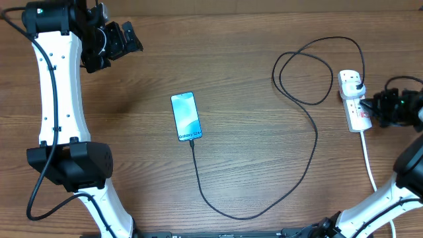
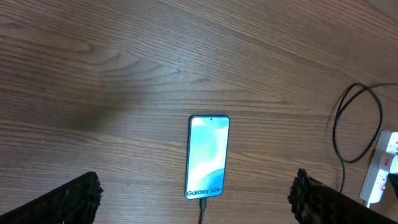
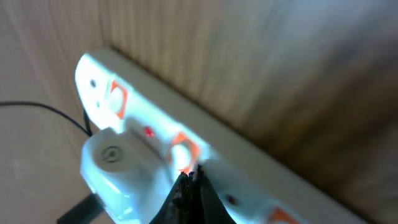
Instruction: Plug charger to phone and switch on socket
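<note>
Now R gripper closed, tip touching socket switch; L gripper spread wide

Cannot tell from the blurred right wrist view which way the red switches on the socket sit, nor whether the right gripper touches one. From the left wrist, catches only a sliver of the socket at the right picture edge, only the tips of the fingers of the left gripper, and loses the charger past the right edge. From overhead, finds the switches near the worktop's right edge too small to read.
</note>
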